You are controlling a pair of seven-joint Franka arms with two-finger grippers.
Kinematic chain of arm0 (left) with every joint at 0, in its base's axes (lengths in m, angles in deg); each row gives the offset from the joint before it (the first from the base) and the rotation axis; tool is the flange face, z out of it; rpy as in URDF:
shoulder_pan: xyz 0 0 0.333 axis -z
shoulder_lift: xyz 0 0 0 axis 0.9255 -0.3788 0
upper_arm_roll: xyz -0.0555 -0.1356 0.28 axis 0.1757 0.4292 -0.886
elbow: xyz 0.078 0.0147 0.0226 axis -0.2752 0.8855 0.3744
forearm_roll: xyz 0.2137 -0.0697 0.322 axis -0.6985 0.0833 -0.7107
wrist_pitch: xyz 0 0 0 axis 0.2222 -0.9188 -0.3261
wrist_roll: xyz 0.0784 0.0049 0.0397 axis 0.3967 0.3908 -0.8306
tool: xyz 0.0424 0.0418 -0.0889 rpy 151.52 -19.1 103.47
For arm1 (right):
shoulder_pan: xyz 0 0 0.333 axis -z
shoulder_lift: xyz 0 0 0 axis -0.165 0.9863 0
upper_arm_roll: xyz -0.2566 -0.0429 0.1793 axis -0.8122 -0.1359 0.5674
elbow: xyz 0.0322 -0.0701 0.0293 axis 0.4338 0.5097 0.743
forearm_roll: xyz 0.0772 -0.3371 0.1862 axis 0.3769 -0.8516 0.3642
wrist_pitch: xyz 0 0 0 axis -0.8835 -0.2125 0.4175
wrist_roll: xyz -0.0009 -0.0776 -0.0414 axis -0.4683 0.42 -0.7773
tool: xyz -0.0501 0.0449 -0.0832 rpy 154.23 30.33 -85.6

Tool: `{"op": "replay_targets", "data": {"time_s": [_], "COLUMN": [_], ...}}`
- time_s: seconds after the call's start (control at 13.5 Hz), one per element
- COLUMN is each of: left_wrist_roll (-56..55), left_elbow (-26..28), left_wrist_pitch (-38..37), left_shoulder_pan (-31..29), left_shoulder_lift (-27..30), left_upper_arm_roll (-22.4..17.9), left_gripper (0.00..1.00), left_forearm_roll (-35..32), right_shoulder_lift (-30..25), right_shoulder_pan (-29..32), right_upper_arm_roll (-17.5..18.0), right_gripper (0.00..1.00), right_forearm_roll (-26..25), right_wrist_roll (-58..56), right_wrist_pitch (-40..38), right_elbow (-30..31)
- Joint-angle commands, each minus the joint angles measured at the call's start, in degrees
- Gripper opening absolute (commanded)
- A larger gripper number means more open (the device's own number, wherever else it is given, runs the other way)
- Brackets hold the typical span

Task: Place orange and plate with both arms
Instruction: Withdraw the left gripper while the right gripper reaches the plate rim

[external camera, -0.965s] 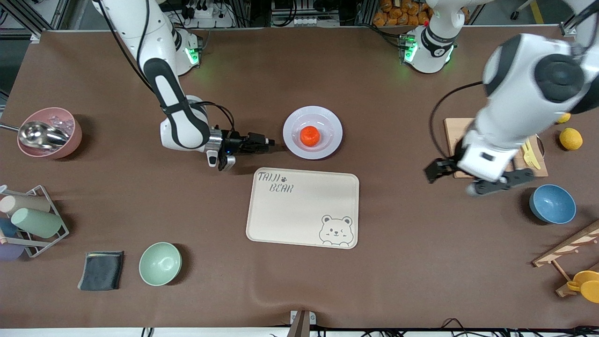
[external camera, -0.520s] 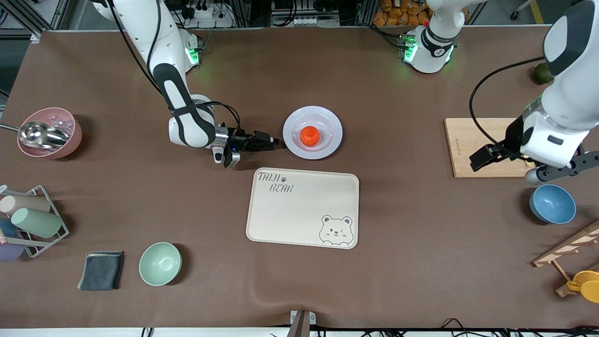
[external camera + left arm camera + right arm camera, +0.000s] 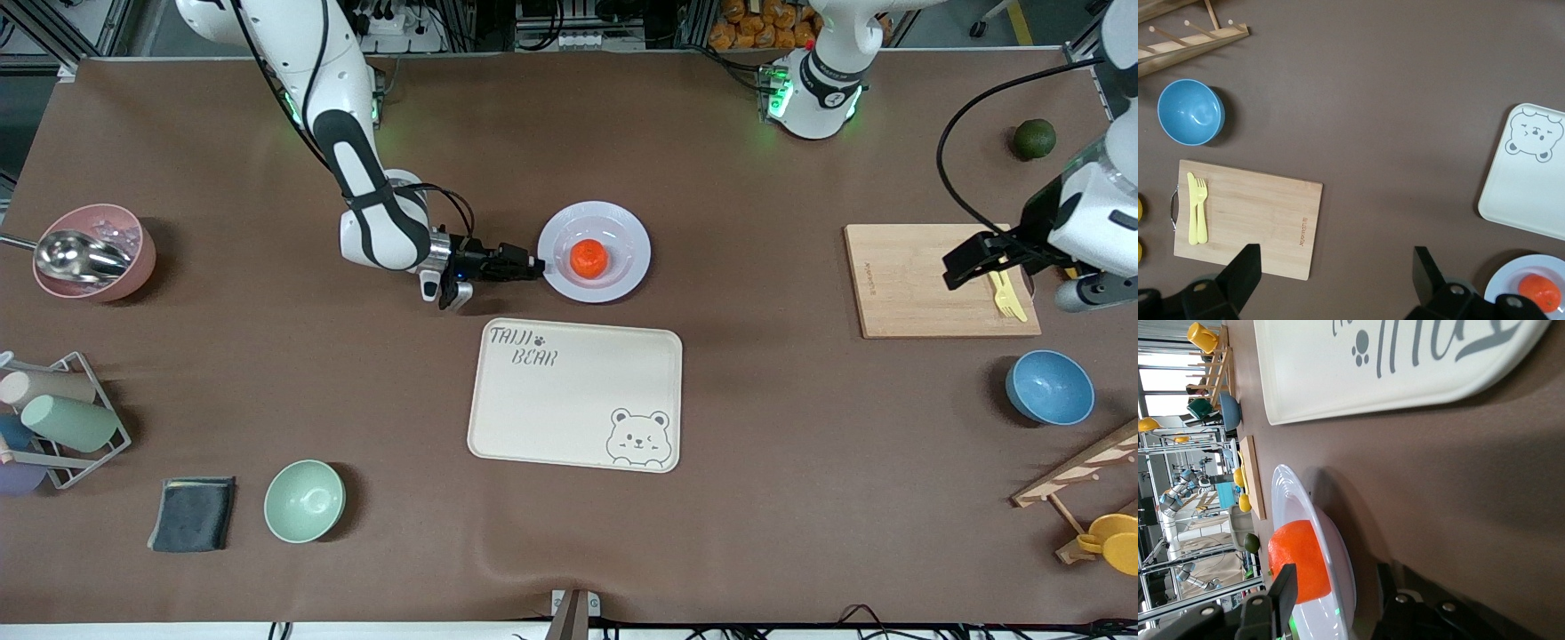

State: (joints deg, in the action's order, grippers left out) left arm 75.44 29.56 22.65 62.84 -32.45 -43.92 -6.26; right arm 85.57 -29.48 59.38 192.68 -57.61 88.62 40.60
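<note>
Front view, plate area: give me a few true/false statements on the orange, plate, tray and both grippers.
1. The orange sits on the plate. True.
2. The plate rests on the bear tray. False: it is on the bare table, farther from the front camera than the tray.
3. The right gripper is at the plate's rim, on the side toward the right arm's end of the table. True; its jaws are open, one above the rim and one below it.
4. The left gripper holds the orange. False: it is open and empty, over the wooden cutting board.
5. A yellow fork lies on the cutting board. True.
</note>
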Motion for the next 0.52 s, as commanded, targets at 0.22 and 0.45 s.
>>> {"op": "replay_targets", "data": {"time_s": [0.22,0.45], "left_wrist_roll": [1.95,2.03], "left_elbow": [3.13,2.34], "left_wrist_pitch": [-0.31,-0.31], "left_shoulder_pan": [1.12,0.94], "left_shoulder_lift": [3.86,3.50], "left_upper_arm_roll": [-2.09,-1.65], "left_gripper": [1.00,1.00], "left_forearm_roll": [2.34,2.16], "right_shoulder_lift": [-0.87,-0.96], "right_shoulder_pan": [-2.69,-3.65], "right_upper_arm_roll": [-0.37,-0.37], "right_gripper": [0.48,0.43], "right_forearm_roll": [3.94,4.90], "right_wrist_roll": [-0.09,0.08], "right_wrist_pitch": [0.92,2.23], "right_elbow": [0.32,0.23]}}
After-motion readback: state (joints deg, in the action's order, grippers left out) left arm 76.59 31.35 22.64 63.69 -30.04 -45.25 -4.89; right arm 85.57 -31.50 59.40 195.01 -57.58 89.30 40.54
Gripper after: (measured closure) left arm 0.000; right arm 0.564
